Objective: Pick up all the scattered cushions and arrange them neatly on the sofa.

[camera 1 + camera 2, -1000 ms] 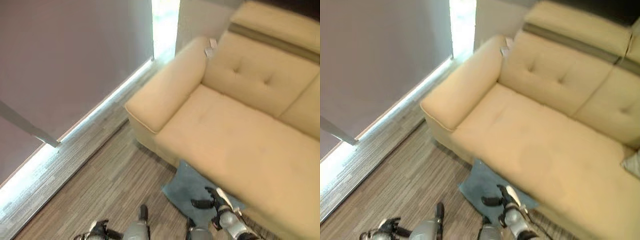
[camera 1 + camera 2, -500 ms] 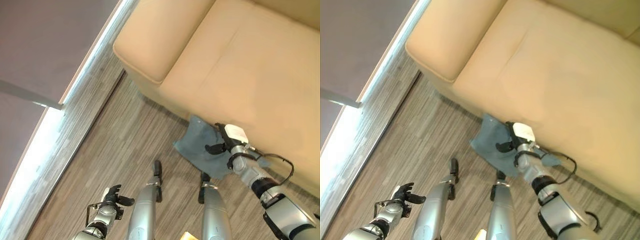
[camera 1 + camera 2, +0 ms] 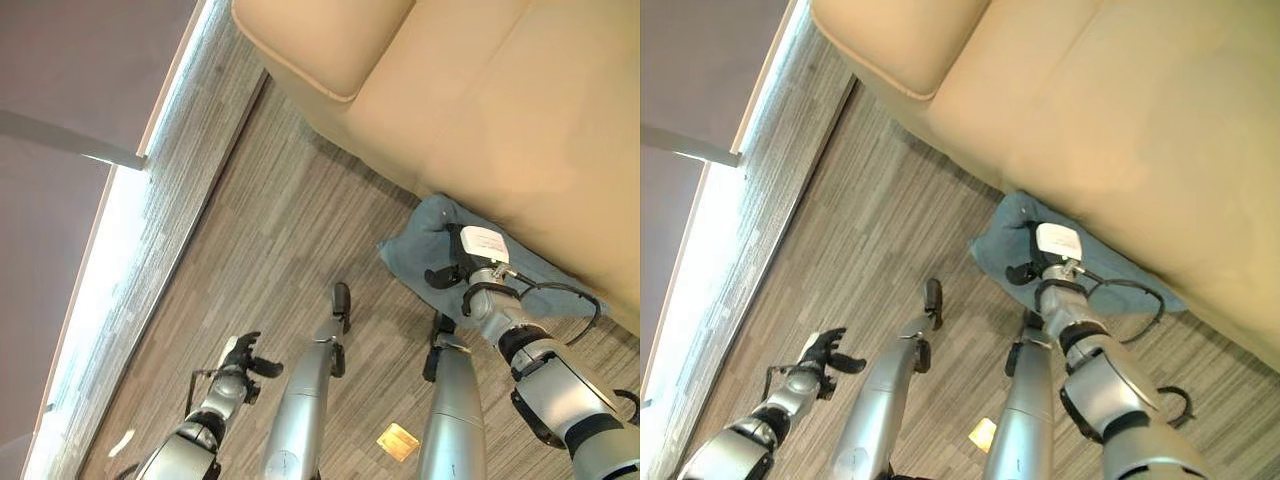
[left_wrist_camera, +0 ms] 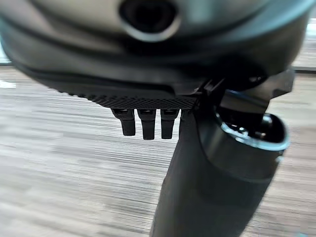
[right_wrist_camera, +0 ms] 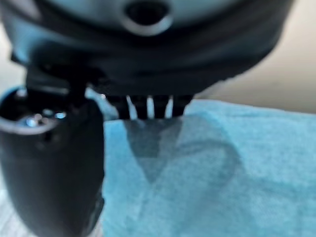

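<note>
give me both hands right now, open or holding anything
Left hand: open, holding nothing, out over the wood floor.
Right hand: open, fingers straight, reaching down onto the blue cushion by the sofa; not gripping it.

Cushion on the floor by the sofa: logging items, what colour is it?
Blue-grey cushion; clearest in the left eye view.

Wood-plank floor point(image 3: 250, 250), seemingly blue cushion point(image 3: 430, 245) on it

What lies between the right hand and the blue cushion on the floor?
Nothing: in the right wrist view the right hand hangs just above the blue cushion, its fingers straight, and I cannot tell whether they touch it.
</note>
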